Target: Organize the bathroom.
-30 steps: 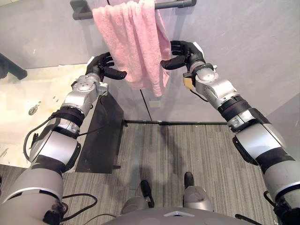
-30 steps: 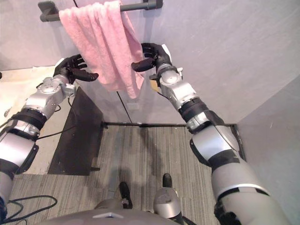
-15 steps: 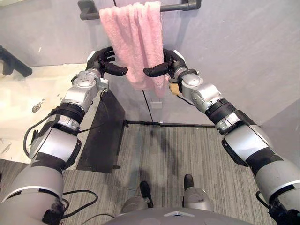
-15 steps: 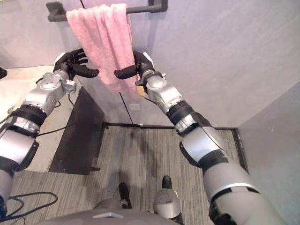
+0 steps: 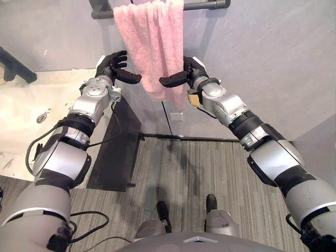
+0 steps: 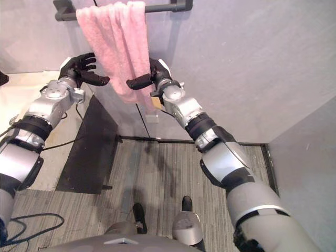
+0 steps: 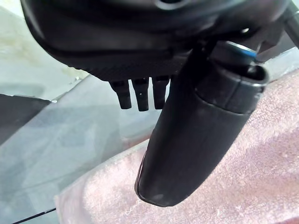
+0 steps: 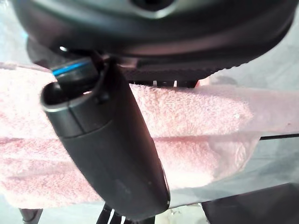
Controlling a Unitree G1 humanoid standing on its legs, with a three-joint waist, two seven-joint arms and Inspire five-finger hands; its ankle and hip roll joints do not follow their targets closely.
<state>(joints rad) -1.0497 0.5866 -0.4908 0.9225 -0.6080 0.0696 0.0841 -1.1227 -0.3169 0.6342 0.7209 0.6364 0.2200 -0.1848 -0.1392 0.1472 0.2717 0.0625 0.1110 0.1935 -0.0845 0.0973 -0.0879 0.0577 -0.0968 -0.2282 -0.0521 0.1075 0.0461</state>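
- A pink terry-cloth towel hangs folded over a dark grey metal towel bar fixed to the grey wall, at the far top of the scene. Its lower edge hangs free, a little bunched on the right.
- My left robot hand is raised just left of the towel, fingers spread wide and thumb pointing toward the cloth. It holds nothing, and its wrist view shows the thumb close over the pink fabric.
- My right robot hand is raised at the towel's lower right edge, open, thumb reaching across the front of the cloth. I cannot tell whether the fingers behind touch the fabric.
- My guess is that the towel needs straightening or taking down. Pulling from one side alone could drag it along the bar and drop it to the floor.
- Closing on only one layer could leave the fold crooked.
- The wall sits right behind the towel, so my fingers have little room and could jam against it.
- Nearby are the black side of a washstand on the striped grey floor and its pale top with a round metal drain at left. None of these stand in my way.
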